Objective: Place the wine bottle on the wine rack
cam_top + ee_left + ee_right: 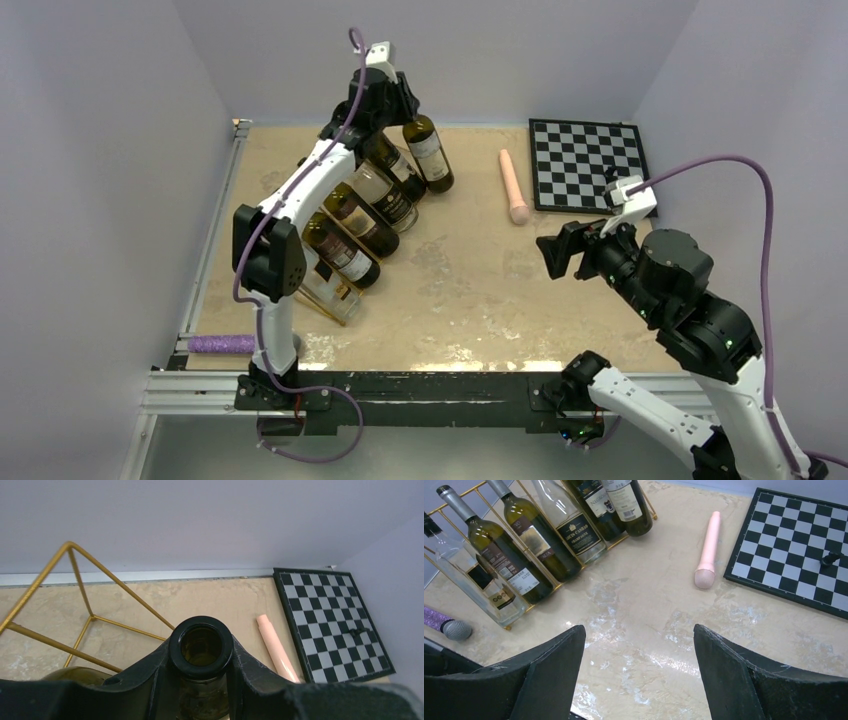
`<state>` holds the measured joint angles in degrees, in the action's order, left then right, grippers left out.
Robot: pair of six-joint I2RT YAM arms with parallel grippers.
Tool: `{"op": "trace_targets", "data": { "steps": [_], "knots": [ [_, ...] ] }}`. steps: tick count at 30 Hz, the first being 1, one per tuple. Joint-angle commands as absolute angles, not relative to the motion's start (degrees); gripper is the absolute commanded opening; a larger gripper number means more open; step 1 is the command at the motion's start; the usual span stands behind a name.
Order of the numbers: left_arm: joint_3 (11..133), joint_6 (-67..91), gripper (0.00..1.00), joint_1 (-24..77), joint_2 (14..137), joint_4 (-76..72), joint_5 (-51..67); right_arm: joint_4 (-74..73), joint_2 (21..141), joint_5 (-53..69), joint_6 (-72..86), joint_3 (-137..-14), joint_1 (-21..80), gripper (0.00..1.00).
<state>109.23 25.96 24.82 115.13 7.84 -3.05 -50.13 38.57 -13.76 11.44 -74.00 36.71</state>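
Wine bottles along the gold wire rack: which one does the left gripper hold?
The dark glass bottle with the cream label at the row's far end: the left gripper is shut on its neck; the others lie free.

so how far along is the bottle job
Nearly there. Now: the wine bottle leans at the far end of the wine rack, beside several bottles already racked. In hand: the left gripper is shut on its neck, so it is not released; whether it sits fully in its slot cannot be told. Left: let go and pull clear. The right gripper hangs open over the table, empty.
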Motion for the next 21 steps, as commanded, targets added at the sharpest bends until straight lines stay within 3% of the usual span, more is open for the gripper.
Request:
{"op": "trace_targets", "data": {
  "steps": [1,21],
  "knots": [
    [114.08,31.03,0.00,22.43,113.35,-4.73,-3.88,-48.76,40.07,-12.43,12.22,-74.71,36.68,0.83],
    [110.96,33.23,0.00,19.86,117.12,-9.95,-3.53,-48.24,42.42,-12.48,12.30,-74.18,36.67,0.83]
  ]
}}
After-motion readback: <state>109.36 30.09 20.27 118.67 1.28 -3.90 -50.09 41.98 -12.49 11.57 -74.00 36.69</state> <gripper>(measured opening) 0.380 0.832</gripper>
